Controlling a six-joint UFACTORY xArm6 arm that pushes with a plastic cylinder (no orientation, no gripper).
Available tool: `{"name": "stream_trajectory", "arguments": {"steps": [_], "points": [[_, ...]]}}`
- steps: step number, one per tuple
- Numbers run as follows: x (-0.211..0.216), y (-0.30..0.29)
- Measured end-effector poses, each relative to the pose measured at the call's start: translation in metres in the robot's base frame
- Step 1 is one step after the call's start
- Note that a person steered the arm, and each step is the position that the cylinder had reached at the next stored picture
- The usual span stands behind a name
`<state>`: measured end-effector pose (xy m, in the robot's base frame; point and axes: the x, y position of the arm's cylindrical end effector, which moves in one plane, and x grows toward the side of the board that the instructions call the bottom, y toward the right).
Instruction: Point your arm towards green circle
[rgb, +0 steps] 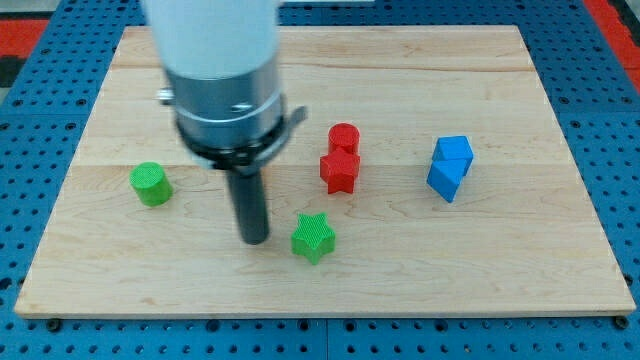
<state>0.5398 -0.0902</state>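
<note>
A blue pegboard surround (60, 40) is seen around the edges, and a pale wooden board (400, 270) is laid on it, filling most of the view. The arm's white and grey housing (225, 80) comes down from the view's top, left of centre, and it ends in a plain dark rod; no fingers are fitted, so nothing is held or clamped. My tip (255, 240) is set on the wood just to the left of the green star (313, 237), with a small gap seen between them, so nothing is touched by it. The green circle (151, 184) is found well off to the tip's left and a bit higher in the view, near the board's left side. Right of centre, a red cylinder (344, 137) and a red star (340, 171) are pressed together. Further right, two blue blocks (450, 167) are bunched together too, shape not really made out.
</note>
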Motion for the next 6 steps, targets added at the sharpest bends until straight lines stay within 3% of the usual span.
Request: {"name": "stream_trajectory", "arguments": {"steps": [3,5,6], "points": [[-0.016,-0.195],[-0.1,-0.193],[-0.097,-0.157]]}}
